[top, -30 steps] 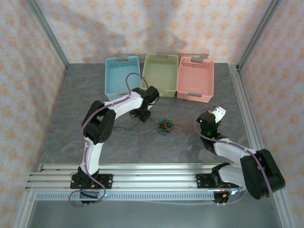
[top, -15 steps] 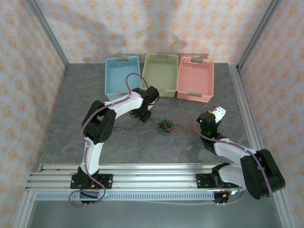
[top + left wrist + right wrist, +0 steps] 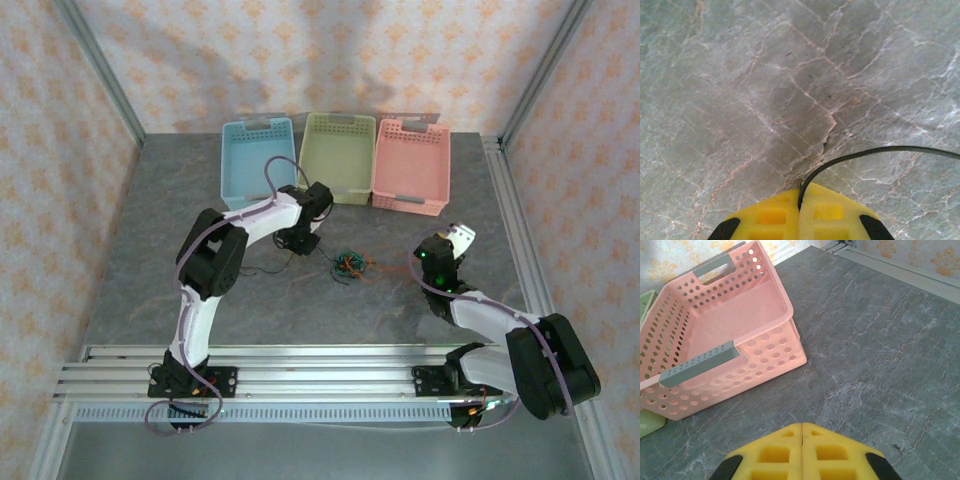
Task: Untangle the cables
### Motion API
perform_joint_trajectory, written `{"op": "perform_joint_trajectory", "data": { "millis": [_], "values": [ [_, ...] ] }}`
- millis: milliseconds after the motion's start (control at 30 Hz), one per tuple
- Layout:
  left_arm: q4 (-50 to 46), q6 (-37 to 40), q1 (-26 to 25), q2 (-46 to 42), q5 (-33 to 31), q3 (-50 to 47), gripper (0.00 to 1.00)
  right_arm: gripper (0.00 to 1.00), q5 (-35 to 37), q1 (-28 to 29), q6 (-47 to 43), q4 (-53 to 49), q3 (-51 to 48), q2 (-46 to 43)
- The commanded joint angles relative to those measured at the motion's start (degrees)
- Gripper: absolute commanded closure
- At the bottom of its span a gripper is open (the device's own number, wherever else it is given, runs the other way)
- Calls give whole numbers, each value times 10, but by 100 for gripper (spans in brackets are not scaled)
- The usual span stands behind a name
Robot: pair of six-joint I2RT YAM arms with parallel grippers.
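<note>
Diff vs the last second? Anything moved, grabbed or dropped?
A little. The left arm edged its elbow slightly toward the far side of the table. One new grasp, no release: the left tool has just shut on the black cable. The cable tangle, the shut right tool and the pink basket are where they were.

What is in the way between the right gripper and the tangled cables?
Nothing visible stands between the right gripper and the cable tangle, just tabletop. The left gripper pinches a black cable.
</note>
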Motion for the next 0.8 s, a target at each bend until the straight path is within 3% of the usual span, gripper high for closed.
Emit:
{"op": "perform_joint_trajectory", "data": {
  "millis": [0, 67, 200, 367, 767],
  "values": [
    [46, -66, 45, -77, -44, -40, 100, 98, 4, -4, -8, 11, 14, 4],
    [78, -125, 87, -140, -58, -77, 100, 100, 6, -4, -8, 11, 13, 3],
    [167, -235, 199, -303, -20, -203, 100, 100, 11, -3, -5, 11, 9, -7],
    [231, -324, 338, -478, -6, -318, 100, 100, 30, -3, 0, 6, 3, -20],
    [250, -395, 556, -602, 45, -414, 100, 100, 136, -3, 30, -25, -24, -91]
  ]
}}
